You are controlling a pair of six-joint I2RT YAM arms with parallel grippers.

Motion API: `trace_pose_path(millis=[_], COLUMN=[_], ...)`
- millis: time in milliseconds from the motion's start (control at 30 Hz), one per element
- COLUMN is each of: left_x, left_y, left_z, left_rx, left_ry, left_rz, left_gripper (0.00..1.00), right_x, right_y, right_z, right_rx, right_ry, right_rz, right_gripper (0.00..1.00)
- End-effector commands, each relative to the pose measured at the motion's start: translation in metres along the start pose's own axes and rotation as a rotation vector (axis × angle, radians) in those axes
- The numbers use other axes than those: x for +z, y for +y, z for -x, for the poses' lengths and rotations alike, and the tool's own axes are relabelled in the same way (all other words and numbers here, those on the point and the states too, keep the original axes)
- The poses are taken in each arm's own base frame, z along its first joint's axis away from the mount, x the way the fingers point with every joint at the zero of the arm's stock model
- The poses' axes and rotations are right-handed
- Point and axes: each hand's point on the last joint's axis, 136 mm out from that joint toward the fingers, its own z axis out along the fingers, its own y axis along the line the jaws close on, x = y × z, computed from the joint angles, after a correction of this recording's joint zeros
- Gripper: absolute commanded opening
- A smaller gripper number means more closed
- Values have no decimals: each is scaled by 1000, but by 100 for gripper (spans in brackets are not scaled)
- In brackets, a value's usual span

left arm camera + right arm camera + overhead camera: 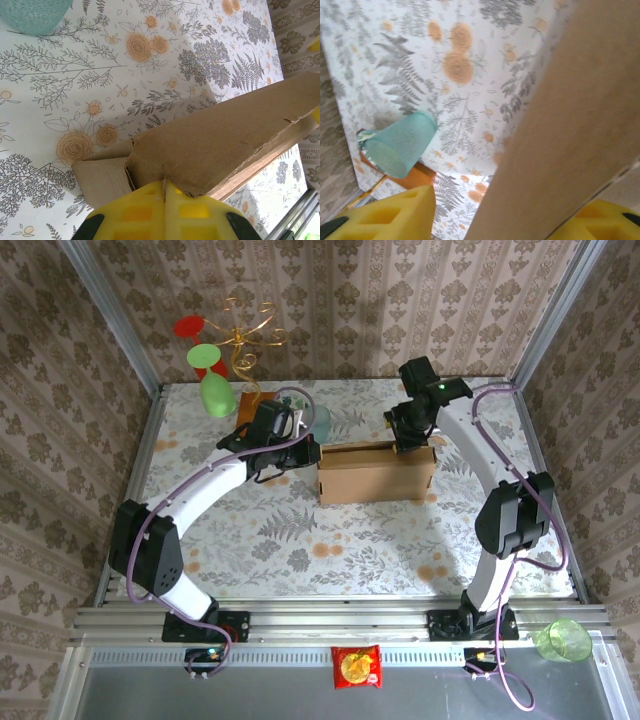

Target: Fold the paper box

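Left gripper [165,186] is clenched, its yellow tips meeting against an edge at the left end of the paper box [375,475]; whether cardboard is pinched between them I cannot tell. Right gripper [500,207] is released, its fingers [395,215] spread either side of an upright panel. The box stands on the floral table [300,540], just right of centre, between both grippers. A teal cup [400,145] stands upright at its far left.

right end effector [510,200] spread | paper box [570,115] in its gap | teal cup [400,142] standing upright
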Motion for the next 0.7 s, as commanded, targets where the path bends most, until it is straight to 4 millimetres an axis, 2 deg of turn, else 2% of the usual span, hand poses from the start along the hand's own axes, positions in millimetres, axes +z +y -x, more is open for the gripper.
trace_pose_path(millis=[0, 67, 133, 200, 233, 300, 367, 433, 500, 633, 667], left_x=[7, 7, 7, 7, 7, 7, 7, 7, 6, 6, 7], left_y=[24, 23, 23, 22, 22, 22, 22, 21, 21, 21, 21], left_z=[-33, -32, -31, -31, -31, -30, -31, -31, -30, -30, -30], left_rx=[-21, -17, -15, -13, -11, -10, -6, -2, 3, 12, 15], left_ry=[107, 108, 107, 107, 108, 109, 112, 116, 116, 126, 128], left_rz=[85, 85, 84, 84, 82, 82, 83, 83, 85, 88, 87], left_gripper=[0, 0, 0, 0, 0, 0, 0, 0, 0, 0, 0], right_x=[-45, -64, -79, -93, -101, -109, -111, -109, -105, -85, -81], right_y=[16, 27, 41, 50, 48, 31, 6, -13, -28, -30, -31], right_z=[22, 36, 46, 52, 56, 68, 84, 97, 109, 100, 104], right_rx=[-160, -274, -432, -606, -702, -858, -1040, -1158, -1225, -1417, -1459], right_ry=[-114, -163, -186, -186, -196, -248, -313, -364, -401, -367, -372], right_rz=[93, 167, 275, 384, 415, 371, 257, 155, 89, 131, 108], right_gripper=[62, 68, 68, 60, 50, 42, 31, 26, 27, 27, 26])
